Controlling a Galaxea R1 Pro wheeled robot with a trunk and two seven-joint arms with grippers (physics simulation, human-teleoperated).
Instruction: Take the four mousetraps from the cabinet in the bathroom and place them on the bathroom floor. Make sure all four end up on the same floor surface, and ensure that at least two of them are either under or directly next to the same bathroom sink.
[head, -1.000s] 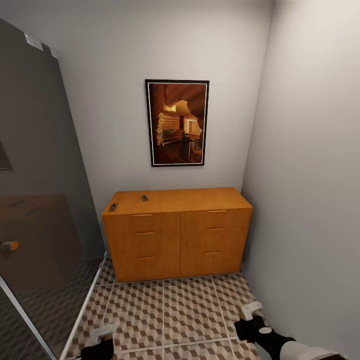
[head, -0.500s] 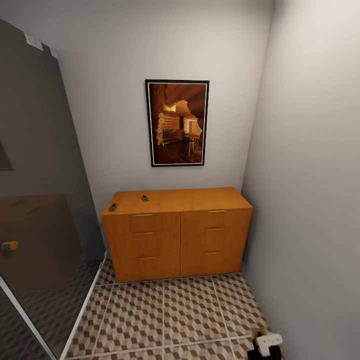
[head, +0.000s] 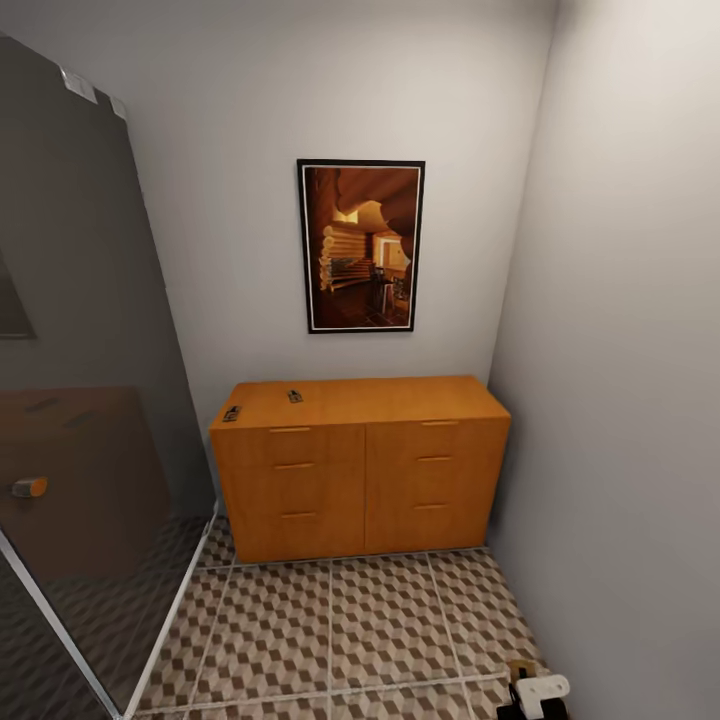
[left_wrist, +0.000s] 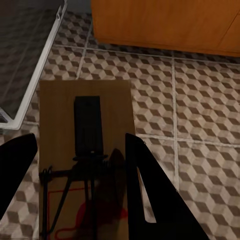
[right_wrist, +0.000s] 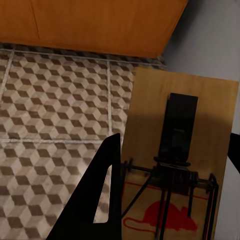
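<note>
1. I am facing a plain grey back wall (head: 230, 200) with a black-framed picture (head: 361, 246) hanging on it.
2. A second grey wall (head: 630, 350) is closing in on my right.
3. A dark glass panel (head: 80, 400) is standing on my left, reflecting the room.

cabinet (head: 360, 470): smooth orange-brown wood, satin sheen
bathroom floor (head: 330, 625): matt tiles, printed cube pattern, pale grout
mousetrap (right_wrist: 182, 165): light wood board, dark wire, red print
shower panel (head: 80, 400), at 9 o'clock: glossy dark glass
walls (head: 230, 200): matt plaster
</note>
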